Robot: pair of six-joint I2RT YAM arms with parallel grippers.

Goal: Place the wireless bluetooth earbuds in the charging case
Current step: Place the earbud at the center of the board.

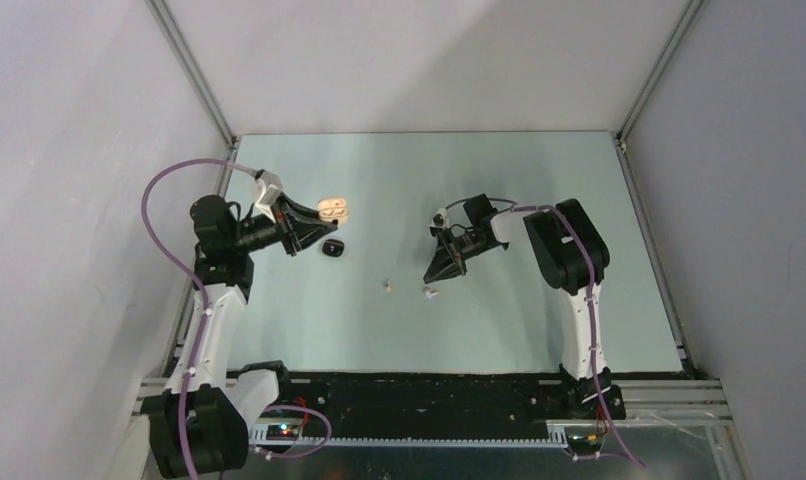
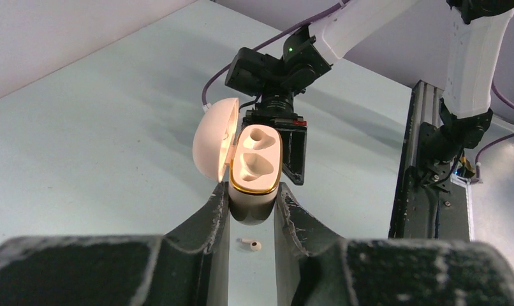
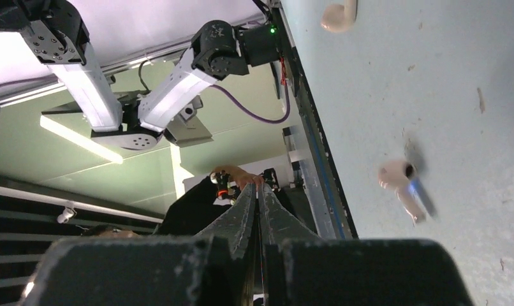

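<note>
The charging case [image 2: 254, 167] is cream with a gold rim. It hangs above the table with its lid swung open to the far side and both sockets empty. My left gripper [image 2: 251, 196] is shut on its lower body; the top view shows case [image 1: 334, 209] and left gripper [image 1: 322, 214] at the left. Two pale earbuds lie on the table, one [image 1: 387, 287] in the middle and one [image 1: 431, 293] just below my right gripper [image 1: 439, 275]. In the right wrist view that gripper [image 3: 257, 190] is shut on nothing, with a blurred earbud [image 3: 398, 182] to its right and the other [image 3: 338, 16] farther off.
A small black oval object [image 1: 332, 247] lies on the table below the held case. The pale green table [image 1: 539, 180] is walled on three sides. A black rail [image 1: 429, 395] runs along its near edge.
</note>
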